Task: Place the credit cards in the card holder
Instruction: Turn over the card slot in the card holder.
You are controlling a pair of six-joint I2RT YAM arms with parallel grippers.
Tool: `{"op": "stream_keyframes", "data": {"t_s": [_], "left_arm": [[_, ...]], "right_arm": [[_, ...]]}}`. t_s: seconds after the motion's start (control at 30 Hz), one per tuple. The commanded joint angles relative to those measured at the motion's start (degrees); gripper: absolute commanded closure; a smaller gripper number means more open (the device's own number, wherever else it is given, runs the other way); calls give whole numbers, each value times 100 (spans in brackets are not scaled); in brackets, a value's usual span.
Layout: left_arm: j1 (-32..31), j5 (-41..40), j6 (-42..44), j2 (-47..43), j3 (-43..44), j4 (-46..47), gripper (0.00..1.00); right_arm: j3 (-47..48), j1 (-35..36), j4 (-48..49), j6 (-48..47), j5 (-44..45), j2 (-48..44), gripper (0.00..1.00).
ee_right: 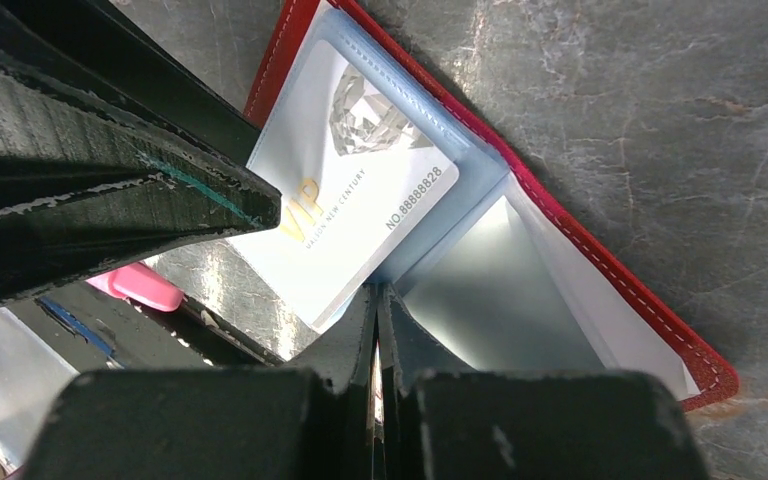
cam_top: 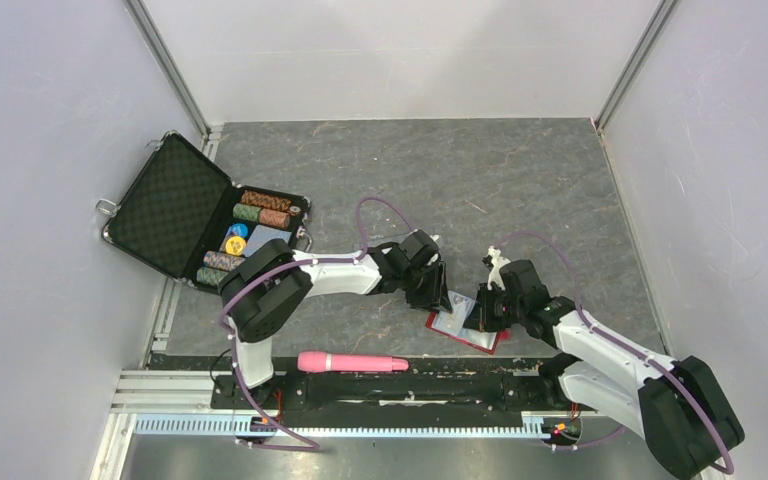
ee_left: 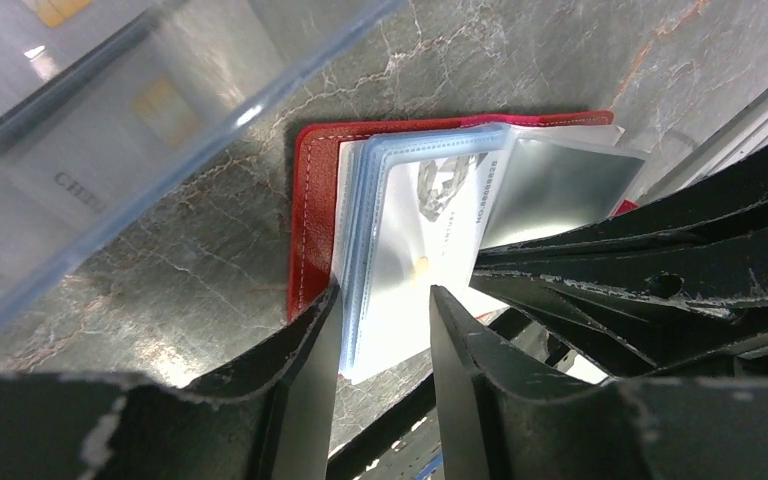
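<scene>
Right gripper (ee_right: 376, 305): fingers pressed flat together, tips down at the fold of the card holder (ee_left: 315, 220), between two clear sleeves. Can't tell if a sleeve leaf is nipped between them.

Left gripper (ee_left: 385, 292): jaws spread, not clamped on anything. The tips straddle the near edge of the holder's sleeve stack, one by the red cover edge and one over the loaded sleeve. Can't tell if they press down.

Credit card (ee_right: 350, 200): in that sleeve of the holder. It is pale, with a diamond graphic, gold "VIP" and a printed number. Can't tell if it is fully seated.

The card holder lies open on the table (cam_top: 520, 180), red cover down and sleeves up. Both grippers are over it, close to each other.

Clear plastic case (ee_left: 110, 150): just beside the holder on the left gripper's side, blurred. More cards (ee_left: 150, 120) with gold marks show through it. Contact with the holder unclear.

Pink object (cam_top: 350, 362): on the rail, near the holder, toward the arm bases and to its left.

Black briefcase (cam_top: 175, 205): open, well apart from the holder at far left, with poker chips (cam_top: 260, 208) inside.
</scene>
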Motion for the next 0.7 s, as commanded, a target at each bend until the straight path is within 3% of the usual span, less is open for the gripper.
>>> {"op": "stream_keyframes", "data": {"t_s": [0.0, 0.2, 0.37, 0.53, 0.67], "left_arm": [[-151, 80, 285, 111, 169, 112, 57], [-325, -215, 452, -108, 405, -289, 55], [-562, -830, 833, -19, 1057, -1415, 41], [-715, -1302, 980, 167, 1518, -2129, 39], [-769, -1285, 1025, 228, 1627, -2165, 39]], "right_arm": [[-201, 27, 7, -52, 176, 148, 100], [-219, 28, 24, -62, 156, 163, 100], [-223, 27, 38, -70, 126, 172, 100], [-245, 29, 56, -70, 100, 164, 100], [-284, 34, 101, -70, 66, 177, 100]]}}
